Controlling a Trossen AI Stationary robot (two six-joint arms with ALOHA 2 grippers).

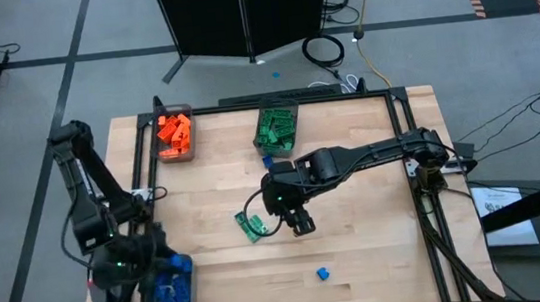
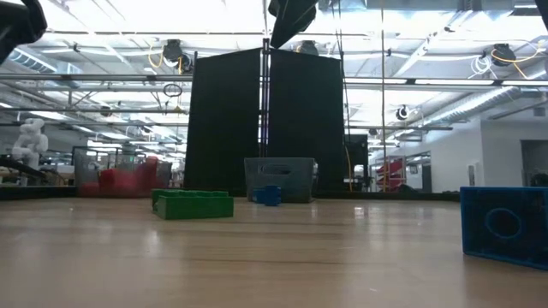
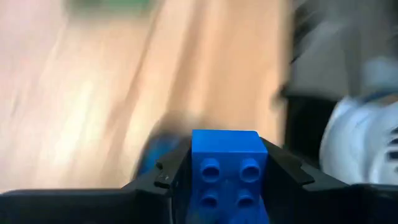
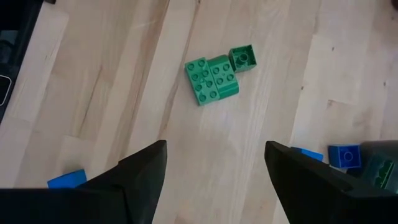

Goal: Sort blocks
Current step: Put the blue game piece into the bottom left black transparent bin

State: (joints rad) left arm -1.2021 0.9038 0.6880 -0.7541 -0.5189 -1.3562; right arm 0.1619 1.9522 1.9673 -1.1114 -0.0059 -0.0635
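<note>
Wooden table [image 1: 361, 252] with three bins: orange blocks [image 1: 175, 131] in the bin at the far left corner, green blocks [image 1: 277, 128] in the bin at the far middle, blue blocks [image 1: 171, 294] in the bin at the near left corner. Left gripper [image 3: 225, 171] over the blue bin, jaws clamped on a blue block [image 3: 225, 168]. Right gripper [image 4: 216, 171] above mid-table, jaws wide and empty, near loose green blocks [image 4: 215, 75]. One loose blue block [image 1: 322, 273] lies nearer the front edge.

Overhead looking straight down, low level across table [image 2: 257, 257], wrists close, downward.
</note>
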